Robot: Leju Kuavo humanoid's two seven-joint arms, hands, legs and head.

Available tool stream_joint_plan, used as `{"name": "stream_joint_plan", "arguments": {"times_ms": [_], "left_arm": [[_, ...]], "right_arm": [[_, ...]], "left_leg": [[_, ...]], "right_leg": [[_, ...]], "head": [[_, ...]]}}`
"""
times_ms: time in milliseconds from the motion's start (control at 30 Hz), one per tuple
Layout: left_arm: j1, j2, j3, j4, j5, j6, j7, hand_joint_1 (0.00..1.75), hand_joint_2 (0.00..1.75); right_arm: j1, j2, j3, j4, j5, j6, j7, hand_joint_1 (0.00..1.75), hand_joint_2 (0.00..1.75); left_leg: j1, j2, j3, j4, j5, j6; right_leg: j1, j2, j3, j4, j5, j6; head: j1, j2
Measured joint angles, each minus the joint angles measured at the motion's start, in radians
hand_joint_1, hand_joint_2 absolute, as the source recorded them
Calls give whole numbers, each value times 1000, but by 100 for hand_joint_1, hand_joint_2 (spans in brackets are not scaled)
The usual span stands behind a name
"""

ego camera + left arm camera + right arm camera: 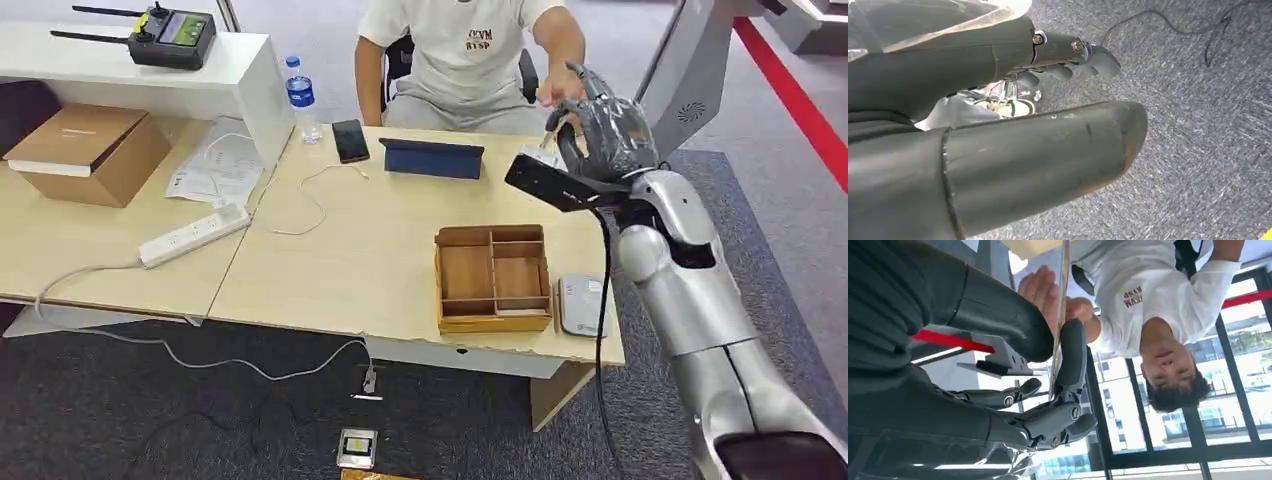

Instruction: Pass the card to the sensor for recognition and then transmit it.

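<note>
My right hand [605,130] is raised over the table's far right corner, toward the seated person [470,50]. It pinches a thin card [1064,270], seen edge-on in the right wrist view, between thumb and a finger [1073,355]. The person's hand [1040,290] touches the card's far end; from the head view it reaches in at the same spot [555,95]. The grey sensor pad [582,305] lies flat near the table's front right edge, well below my hand. My left hand [1038,90] hangs over the carpet, holding nothing, its fingers apart from the thumb.
A wooden compartment tray [492,278] sits beside the sensor. A blue tablet stand [432,158], a phone [350,140], a water bottle [300,98], a power strip [195,235] and a cardboard box [88,152] are on the table. A slanted grey post [695,75] rises behind my right hand.
</note>
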Motion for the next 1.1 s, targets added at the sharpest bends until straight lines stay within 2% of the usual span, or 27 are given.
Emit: {"name": "stream_joint_plan", "arguments": {"times_ms": [200,400,600,1000,1033,1067,1100], "left_arm": [[1,2,-6,0,-10,1,-5,0,0],[0,4,-13,0,-16,0,-4,0,0],[0,8,-15,0,-12,-2,3,0,0],[0,10,-15,0,8,-9,26,0,0],[0,10,-15,0,10,-10,27,0,0],[0,10,-15,0,12,-10,28,0,0],[0,10,-15,0,13,-10,30,0,0]], "right_arm": [[-137,38,14,231,24,-10,30,175,175],[-198,67,26,366,49,11,88,175,175],[-223,90,32,444,59,27,125,175,175],[-252,139,48,522,68,32,145,175,175],[-252,143,48,525,68,32,145,42,175],[-252,146,49,529,71,32,145,0,175],[-252,151,50,533,72,31,145,0,175]], "left_leg": [[0,-1,-1,0,1,0],[0,-1,-1,0,0,0],[0,-1,-1,0,0,0],[0,-1,-1,0,1,0],[0,-1,-1,0,1,0],[0,-1,-1,0,1,0],[0,-1,-1,0,1,0]], "right_leg": [[0,-1,0,0,0,0],[0,-1,-1,0,0,0],[0,-1,-1,0,0,0],[0,-1,-1,0,0,0],[0,-1,-1,0,0,0],[0,-1,-1,0,0,0],[0,-1,-1,0,0,0]], "head": [[0,0],[0,0],[0,0],[0,0],[0,0],[0,0],[0,0]]}}
